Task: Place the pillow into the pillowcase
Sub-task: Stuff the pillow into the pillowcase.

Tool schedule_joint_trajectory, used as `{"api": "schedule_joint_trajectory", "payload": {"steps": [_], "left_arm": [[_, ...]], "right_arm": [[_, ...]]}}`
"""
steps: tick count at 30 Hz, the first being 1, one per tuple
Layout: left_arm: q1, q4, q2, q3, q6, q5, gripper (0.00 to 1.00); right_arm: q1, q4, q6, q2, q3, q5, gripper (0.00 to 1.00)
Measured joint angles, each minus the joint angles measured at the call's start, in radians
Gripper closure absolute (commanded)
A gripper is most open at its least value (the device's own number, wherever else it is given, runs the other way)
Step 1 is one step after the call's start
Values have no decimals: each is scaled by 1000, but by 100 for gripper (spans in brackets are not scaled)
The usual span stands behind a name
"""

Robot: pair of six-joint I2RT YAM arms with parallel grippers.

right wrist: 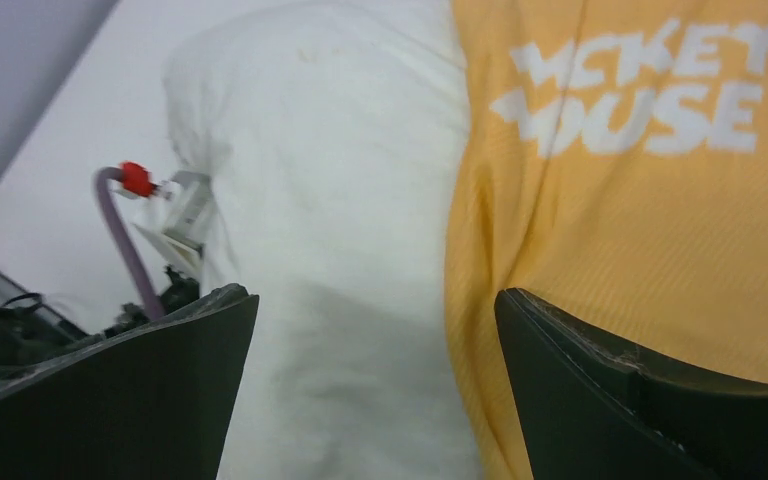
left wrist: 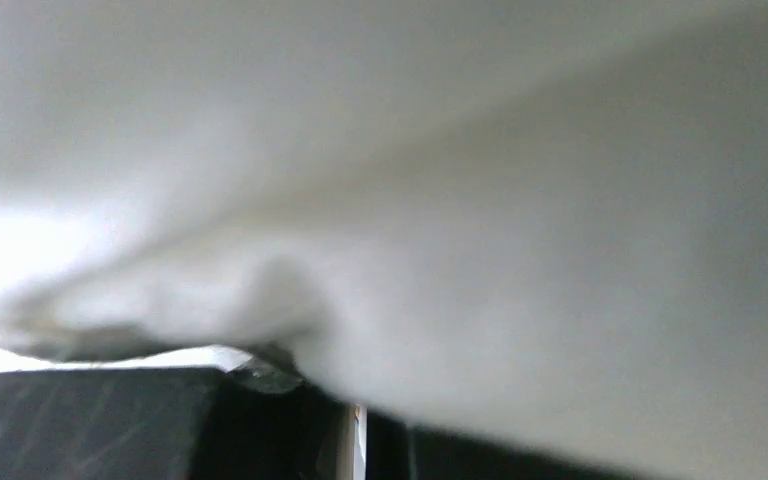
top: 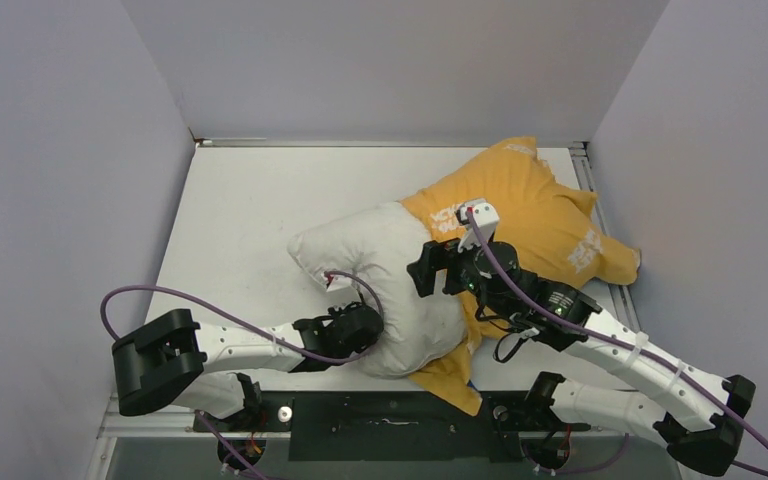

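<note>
The off-white pillow (top: 385, 275) lies across the middle of the table, its far right end inside the orange-yellow pillowcase (top: 535, 210). White "Mickey Mouse" lettering shows on the case (right wrist: 660, 230). My right gripper (top: 426, 270) hovers open over the line where the case's mouth meets the pillow (right wrist: 330, 200), with nothing between its fingers (right wrist: 375, 300). My left gripper (top: 348, 330) is tucked against the pillow's near left edge. In the left wrist view, pillow fabric (left wrist: 460, 200) fills the frame and gathers into the shut jaws (left wrist: 360, 425).
Grey enclosure walls (top: 60, 200) close in the white table (top: 240, 220) on the left, back and right. The pillowcase reaches the table's right rim (top: 585, 165). A purple cable (top: 140, 295) loops beside the left arm.
</note>
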Motion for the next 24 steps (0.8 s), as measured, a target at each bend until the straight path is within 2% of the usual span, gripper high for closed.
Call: {"api": "schedule_joint_trajectory", "payload": {"steps": [4, 7, 9, 11, 12, 15, 17, 24], "left_arm": [[3, 42, -3, 6, 1, -1, 100], [4, 52, -3, 9, 0, -1, 100], [3, 54, -3, 10, 0, 0, 100], [3, 54, -3, 10, 1, 1, 100], [3, 54, -3, 10, 1, 2, 100], [3, 54, 0, 13, 2, 3, 100], [3, 54, 0, 13, 2, 3, 100], [5, 54, 0, 13, 2, 4, 100]], "right_arm": [[34, -219, 8, -34, 28, 206, 6], [42, -326, 33, -51, 29, 290, 6], [42, -389, 58, -53, 29, 336, 12], [43, -433, 75, -49, 29, 368, 22], [43, -444, 81, -45, 29, 380, 32], [47, -457, 85, -23, 29, 398, 73], [46, -449, 78, -2, 24, 388, 93], [16, -390, 37, -15, 6, 267, 95]]}}
